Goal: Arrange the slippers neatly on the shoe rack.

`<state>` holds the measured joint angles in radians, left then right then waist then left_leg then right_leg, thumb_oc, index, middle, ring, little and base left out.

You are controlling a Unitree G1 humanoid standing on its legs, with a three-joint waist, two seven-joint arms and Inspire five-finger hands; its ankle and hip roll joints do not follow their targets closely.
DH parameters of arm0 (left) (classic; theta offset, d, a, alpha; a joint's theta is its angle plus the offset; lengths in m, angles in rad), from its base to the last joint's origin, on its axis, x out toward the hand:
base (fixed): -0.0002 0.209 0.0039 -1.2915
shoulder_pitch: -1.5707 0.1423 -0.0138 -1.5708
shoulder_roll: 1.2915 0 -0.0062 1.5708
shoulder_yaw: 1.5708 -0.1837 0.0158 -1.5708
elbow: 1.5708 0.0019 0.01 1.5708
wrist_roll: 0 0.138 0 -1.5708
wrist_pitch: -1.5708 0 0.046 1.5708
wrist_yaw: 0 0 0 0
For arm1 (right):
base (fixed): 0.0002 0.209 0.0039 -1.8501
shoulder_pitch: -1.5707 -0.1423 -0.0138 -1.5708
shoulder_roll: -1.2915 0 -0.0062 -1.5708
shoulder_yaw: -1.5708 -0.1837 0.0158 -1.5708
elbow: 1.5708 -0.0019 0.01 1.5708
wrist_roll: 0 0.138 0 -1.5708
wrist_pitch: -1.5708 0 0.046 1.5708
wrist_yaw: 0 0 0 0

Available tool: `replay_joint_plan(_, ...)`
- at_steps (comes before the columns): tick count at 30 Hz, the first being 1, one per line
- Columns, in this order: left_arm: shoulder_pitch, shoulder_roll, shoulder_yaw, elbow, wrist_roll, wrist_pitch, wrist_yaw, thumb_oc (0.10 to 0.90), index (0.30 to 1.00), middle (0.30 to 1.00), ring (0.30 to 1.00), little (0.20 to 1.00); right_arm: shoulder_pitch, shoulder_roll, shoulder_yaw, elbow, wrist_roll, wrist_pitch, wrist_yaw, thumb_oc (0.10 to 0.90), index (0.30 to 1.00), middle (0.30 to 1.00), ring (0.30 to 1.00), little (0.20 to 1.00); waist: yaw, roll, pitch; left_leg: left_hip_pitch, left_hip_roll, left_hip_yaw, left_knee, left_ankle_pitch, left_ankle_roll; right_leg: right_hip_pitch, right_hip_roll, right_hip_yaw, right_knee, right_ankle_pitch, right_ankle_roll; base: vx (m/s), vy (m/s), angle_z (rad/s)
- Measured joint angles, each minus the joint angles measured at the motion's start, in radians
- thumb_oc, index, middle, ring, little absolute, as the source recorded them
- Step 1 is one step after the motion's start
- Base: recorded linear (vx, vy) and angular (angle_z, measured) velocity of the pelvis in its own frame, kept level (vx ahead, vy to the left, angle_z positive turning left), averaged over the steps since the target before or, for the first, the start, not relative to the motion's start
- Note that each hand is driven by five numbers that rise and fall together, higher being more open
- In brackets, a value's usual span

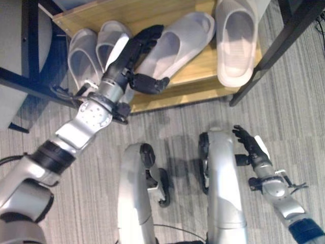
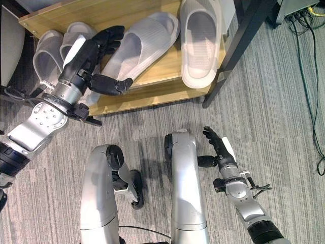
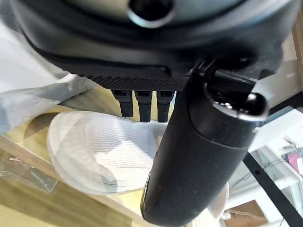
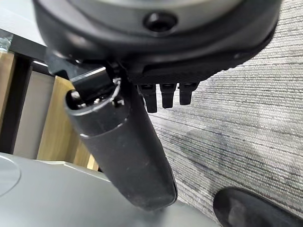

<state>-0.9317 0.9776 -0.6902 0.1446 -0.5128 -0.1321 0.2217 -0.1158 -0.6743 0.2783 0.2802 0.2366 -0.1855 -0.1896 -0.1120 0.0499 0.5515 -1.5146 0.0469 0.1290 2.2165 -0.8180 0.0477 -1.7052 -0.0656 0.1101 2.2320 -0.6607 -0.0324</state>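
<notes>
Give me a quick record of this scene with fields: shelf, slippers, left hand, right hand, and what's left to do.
shelf: wooden shoe rack shelf above grey carpet
slippers: neat pair at left; tilted slipper mid-shelf; fourth slipper straight, heel over front edge
left hand: left hand open, fingers over the tilted slipper's heel end
right hand: right hand open, idle, low over carpet
remaining: probably straighten the tilted slipper beside the fourth

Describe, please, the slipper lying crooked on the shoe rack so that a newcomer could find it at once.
Start at the wooden shoe rack shelf, where four pale grey slippers lie. Two sit side by side at the left end and one lies straight at the right end. The crooked slipper lies between them, slanted across the shelf, with the left robot hand at its heel.
</notes>
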Motion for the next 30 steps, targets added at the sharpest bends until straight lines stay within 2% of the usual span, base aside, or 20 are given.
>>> replay_joint_plan(13,-0.019,0.029,-0.041,-0.073,-0.15,0.017,-0.033,0.8,0.9,0.9,0.9,0.9,0.009,0.0,-0.016,0.0,0.0,0.008,0.011,0.8,0.9,0.9,0.9,0.9,0.007,0.0,0.0,0.0,-0.013,0.004,0.0,0.0,0.0,0.004,-0.008,0.008,0.006,-0.006,0.011,0.0,0.0,0.01)
replay_joint_plan(19,-0.027,0.033,-0.054,-0.077,-0.146,0.017,-0.034,0.8,0.9,0.9,0.9,0.9,0.019,-0.001,-0.017,0.0,-0.001,0.009,0.016,0.8,0.9,0.9,0.9,0.9,0.009,0.0,0.0,0.001,-0.014,0.004,0.0,0.0,0.0,0.006,-0.01,0.009,0.005,-0.006,0.011,0.0,0.0,0.0)
replay_joint_plan(22,-0.025,0.033,-0.049,-0.079,-0.061,0.017,-0.028,0.8,0.9,0.9,0.9,0.9,0.027,-0.001,-0.017,0.0,-0.001,0.008,0.017,0.8,0.9,0.9,0.9,0.9,0.01,0.0,0.0,0.001,-0.014,0.004,0.001,0.0,0.0,0.007,-0.01,0.009,0.007,-0.006,0.011,0.0,0.0,0.0)
replay_joint_plan(25,0.011,0.02,-0.014,-0.107,0.094,0.015,0.01,0.8,0.9,0.9,0.9,0.9,0.031,0.0,-0.017,0.0,-0.002,0.006,0.018,0.8,0.9,0.9,0.9,0.9,0.006,0.0,0.0,0.002,-0.014,0.004,0.002,0.0,0.0,0.007,-0.009,0.009,0.007,-0.006,0.011,0.0,0.0,0.0)
replay_joint_plan(30,0.022,0.009,0.009,-0.121,0.212,-0.001,0.059,0.8,0.9,0.9,0.9,0.9,0.037,0.0,-0.017,-0.001,-0.033,-0.005,0.015,0.8,0.9,0.9,0.9,0.9,0.006,0.0,0.0,0.004,-0.014,0.004,0.002,0.0,0.0,0.009,-0.01,0.008,0.008,-0.007,0.01,0.0,0.0,0.0)
